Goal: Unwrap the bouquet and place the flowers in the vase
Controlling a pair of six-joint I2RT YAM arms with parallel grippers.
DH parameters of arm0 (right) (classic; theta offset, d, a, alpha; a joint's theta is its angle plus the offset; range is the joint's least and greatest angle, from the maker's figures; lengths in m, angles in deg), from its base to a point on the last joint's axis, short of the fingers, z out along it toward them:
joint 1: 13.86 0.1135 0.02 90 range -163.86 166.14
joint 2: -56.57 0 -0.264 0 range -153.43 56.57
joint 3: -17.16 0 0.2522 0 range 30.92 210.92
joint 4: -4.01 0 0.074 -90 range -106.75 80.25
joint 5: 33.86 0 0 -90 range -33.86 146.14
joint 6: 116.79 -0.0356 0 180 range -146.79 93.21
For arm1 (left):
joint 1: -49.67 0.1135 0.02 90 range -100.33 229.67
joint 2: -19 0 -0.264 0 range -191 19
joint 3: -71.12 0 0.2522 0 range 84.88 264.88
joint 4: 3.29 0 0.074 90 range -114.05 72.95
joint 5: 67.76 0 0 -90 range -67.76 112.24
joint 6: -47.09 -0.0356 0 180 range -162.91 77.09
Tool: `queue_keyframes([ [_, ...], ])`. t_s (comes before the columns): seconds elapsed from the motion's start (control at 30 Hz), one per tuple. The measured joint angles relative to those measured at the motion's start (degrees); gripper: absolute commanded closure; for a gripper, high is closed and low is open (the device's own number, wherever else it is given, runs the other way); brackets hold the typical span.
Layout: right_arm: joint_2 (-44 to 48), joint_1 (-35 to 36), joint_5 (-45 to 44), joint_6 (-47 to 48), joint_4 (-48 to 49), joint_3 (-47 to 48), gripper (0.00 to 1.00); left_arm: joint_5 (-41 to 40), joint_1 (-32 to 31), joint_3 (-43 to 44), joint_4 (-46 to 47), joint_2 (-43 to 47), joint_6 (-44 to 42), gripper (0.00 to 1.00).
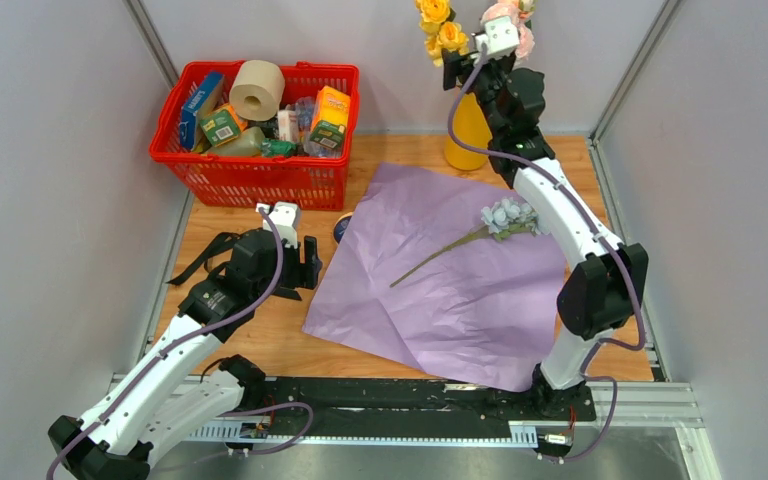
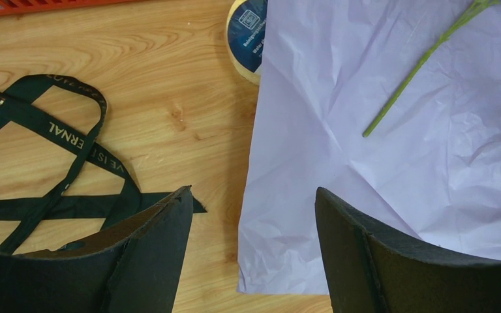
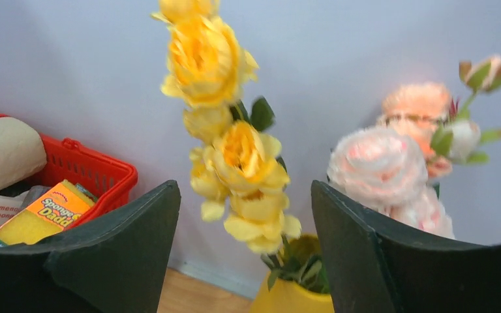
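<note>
Right gripper [image 3: 244, 189], jaws wide apart on either side of the yellow flowers [image 3: 235, 150], which stand with the pink flowers [image 3: 378, 163] in the vase [image 1: 465, 130] at the counter's far edge. One pale blue flower [image 1: 508, 215] lies on the paper [image 1: 460, 290] mid-counter, and the left gripper [image 2: 253, 192] hangs wide open, empty, over the paper's left edge. Recommended: lift straight up clear of the blooms, then grip the lying stem near its middle.

A red basket [image 1: 260, 180] stands at the far left of the wooden table [image 1: 260, 345], crammed with packets. A beige paper roll [image 1: 257, 88] lies on top, a blue box [image 1: 200, 102] leans at its left end, and an orange-yellow sponge pack [image 1: 330, 110] stands at the right (the label begins "Sponge"). A tape roll [image 1: 342, 229] lies flat near the basket's front right corner.
</note>
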Motion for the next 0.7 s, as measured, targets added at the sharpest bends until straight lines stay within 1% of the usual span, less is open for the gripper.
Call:
queue_keyframes([
  [0.1,-3.3,2.2,-0.2,7.0,-0.1,5.8,0.12,0.0,0.0,0.0,0.0,0.0,0.0,0.23],
  [0.17,-6.1,3.2,-0.6,10.7,0.0,9.8,0.11,-0.1,0.0,0.0,0.0,0.0,0.0,0.23],
  [0.27,-11.0,4.2,-1.3,14.7,0.1,15.6,0.10,-0.3,0.0,0.0,0.0,0.0,0.0,0.23],
  [0.33,-14.6,4.2,-2.2,16.8,0.1,19.5,0.12,-0.3,0.0,0.0,0.0,0.0,0.0,0.23],
  [0.4,-18.6,4.1,-3.8,18.6,-0.1,23.6,0.21,-0.5,0.0,0.0,0.0,0.0,0.0,0.23],
  [0.5,-22.9,4.0,-6.6,20.4,-0.6,27.5,0.39,-0.7,0.0,0.0,0.0,0.0,0.0,0.23],
  [0.53,-24.0,4.0,-7.8,20.9,-0.8,28.1,0.41,-0.9,0.0,0.0,0.0,0.0,0.0,0.23],
  [0.6,-25.1,4.0,-9.6,21.6,-1.0,28.2,0.55,-1.0,0.0,0.0,0.0,0.0,0.0,0.23],
  [0.67,-25.5,3.9,-11.5,22.1,-1.1,28.1,0.63,-1.0,0.0,0.0,0.0,0.0,0.0,0.23],
  [0.7,-25.5,3.8,-12.7,22.2,-1.0,27.7,0.64,-1.0,0.0,0.0,0.0,0.0,0.0,0.23],
])
